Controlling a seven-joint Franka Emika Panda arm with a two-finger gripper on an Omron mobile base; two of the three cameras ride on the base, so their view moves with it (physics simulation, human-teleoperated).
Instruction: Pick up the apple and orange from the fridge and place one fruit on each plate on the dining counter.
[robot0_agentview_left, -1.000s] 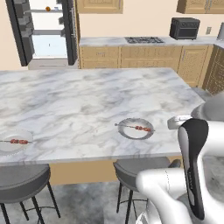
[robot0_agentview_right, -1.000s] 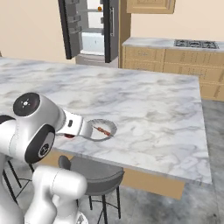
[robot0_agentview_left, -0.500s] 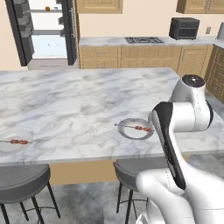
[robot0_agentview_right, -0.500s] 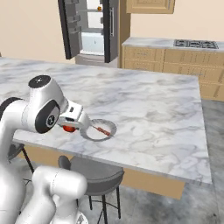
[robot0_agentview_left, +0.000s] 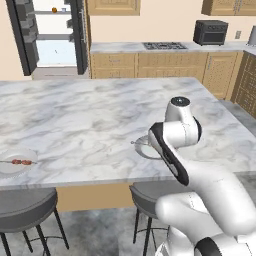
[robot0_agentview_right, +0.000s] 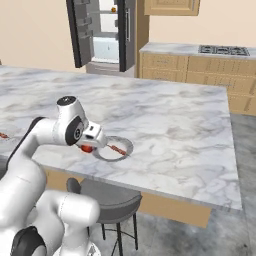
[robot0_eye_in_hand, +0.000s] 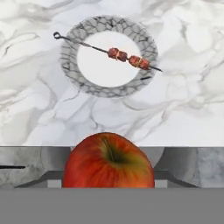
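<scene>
Now the apple hangs at the plate's near edge

Just a second ago the arm was already reaching over the marble desk; since then it has shifted only a little, and the claw (robot0_agentview_right: 92, 141) has come to hover above the near plate (robot0_eye_in_hand: 70, 65). From the right base view, the claw sits just beside that plate's near rim, with a red shape tucked under it. Seen from the hand, the claw is clamped on the apple (robot0_eye_in_hand: 109, 162), which sits low in the picture, short of the plate's rim and not yet over its white centre.

That likely means the carry is nearly done and a small reach forward remains before release.

A skewer (robot0_eye_in_hand: 116, 54) with a few meat pieces lies across the plate, handle at upper left, tip at lower right, so its long axis runs diagonally across the dish. The apple is round with no real long axis; its stem dimple faces the hand camera.

A second plate (robot0_agentview_left: 15, 165) rests near the desk's left edge, well apart. The orange (robot0_agentview_left: 54, 9) sits on an upper shelf of the open fridge (robot0_agentview_left: 50, 35), far across the room
</scene>
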